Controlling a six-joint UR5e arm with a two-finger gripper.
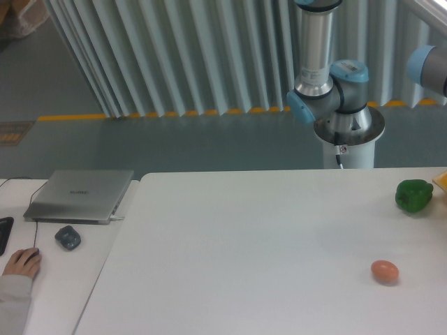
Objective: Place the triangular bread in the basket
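A small golden-orange piece with a pale edge point(441, 181) shows at the right edge of the white table point(244, 244), cut off by the frame. It may be the triangular bread, but too little shows to tell. No basket is in view. The arm's base point(347, 132) stands behind the table's far edge, and its links rise out of the top of the frame. The gripper is out of view.
A brown egg point(385, 271) lies at the front right of the table. A green pepper point(414, 196) sits at the right, near the orange piece. On a side desk at the left are a closed laptop point(79, 195), a dark mouse point(68, 238) and a person's hand point(23, 262).
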